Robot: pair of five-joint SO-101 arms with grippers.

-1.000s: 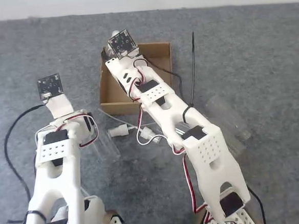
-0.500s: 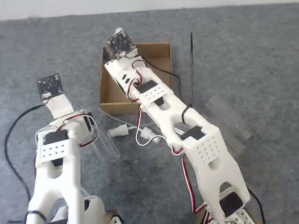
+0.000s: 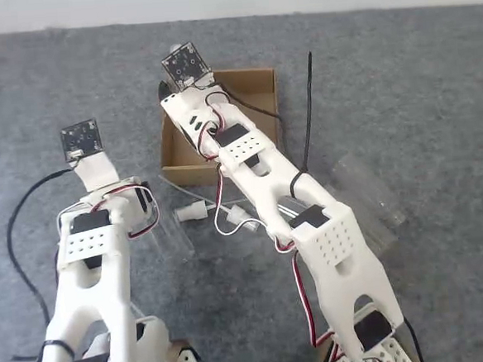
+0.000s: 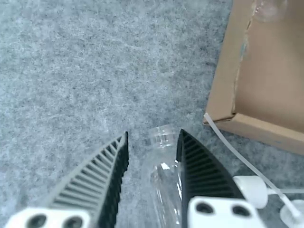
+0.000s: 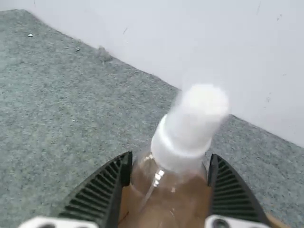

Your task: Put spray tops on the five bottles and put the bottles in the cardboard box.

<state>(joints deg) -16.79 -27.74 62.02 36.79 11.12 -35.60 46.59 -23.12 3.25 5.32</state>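
Over the cardboard box's (image 3: 261, 82) far corner: my right pincer (image 5: 166, 164), opened around a capped bottle (image 5: 183, 123), likely for dropping in. Beside the box: my left pincer (image 4: 151, 138), spread, straddling an uncapped bottle (image 4: 164, 173) on the carpet (image 4: 71, 71), seemingly to steady it.

Grey carpet (image 3: 434, 93) meets a pale wall (image 5: 190, 38).

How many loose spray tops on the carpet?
2. One spray top lies before the cardboard box; the second beside it, at the right arm. More may hide underneath.
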